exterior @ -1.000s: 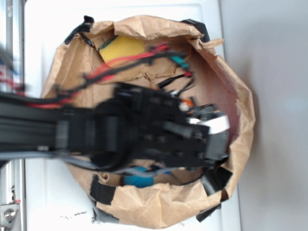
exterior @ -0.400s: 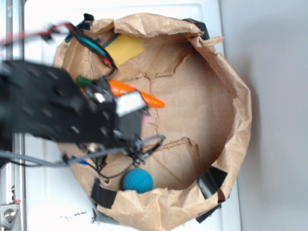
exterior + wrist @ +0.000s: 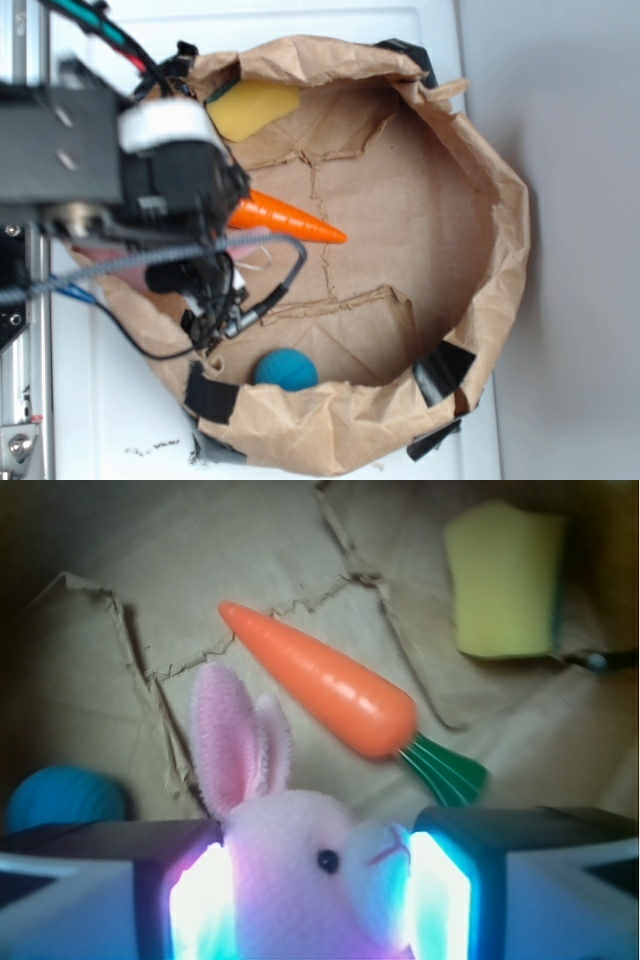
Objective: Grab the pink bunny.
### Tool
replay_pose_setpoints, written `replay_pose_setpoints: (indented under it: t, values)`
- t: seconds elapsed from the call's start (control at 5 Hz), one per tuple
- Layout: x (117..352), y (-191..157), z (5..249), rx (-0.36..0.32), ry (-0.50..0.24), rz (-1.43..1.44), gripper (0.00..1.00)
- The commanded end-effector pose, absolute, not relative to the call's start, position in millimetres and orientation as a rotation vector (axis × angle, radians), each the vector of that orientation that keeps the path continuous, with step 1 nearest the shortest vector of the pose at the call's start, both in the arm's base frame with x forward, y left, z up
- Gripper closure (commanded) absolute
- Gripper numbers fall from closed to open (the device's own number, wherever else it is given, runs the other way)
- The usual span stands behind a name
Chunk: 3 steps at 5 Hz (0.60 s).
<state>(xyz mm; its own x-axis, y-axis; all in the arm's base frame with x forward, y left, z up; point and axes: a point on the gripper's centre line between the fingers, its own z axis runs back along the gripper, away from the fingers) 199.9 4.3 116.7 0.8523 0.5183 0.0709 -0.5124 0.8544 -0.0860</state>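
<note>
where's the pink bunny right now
In the wrist view the pink bunny sits bottom centre between the tool's fingers, just below the carrot.

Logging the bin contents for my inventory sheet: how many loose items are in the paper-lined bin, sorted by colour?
Pink: 0, the pink bunny is held between the end effector fingers
Orange: 1, the carrot
Yellow: 1, the sponge
Blue: 1, the ball
Total: 3
</note>
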Motion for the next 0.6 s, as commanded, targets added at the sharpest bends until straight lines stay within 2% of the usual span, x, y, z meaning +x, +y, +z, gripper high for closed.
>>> replay_pose_setpoints:
  t: [0.0,0.2,0.4]
  values:
    - [226.8,15.9,172.5,-0.084,-0.157,0.568,1.0]
    - [277.2,-6.6,166.7,-0.062,-0.147,0.577,1.0]
    - [327.0,-7.4,167.1,-0.047,-0.189,0.583,1.0]
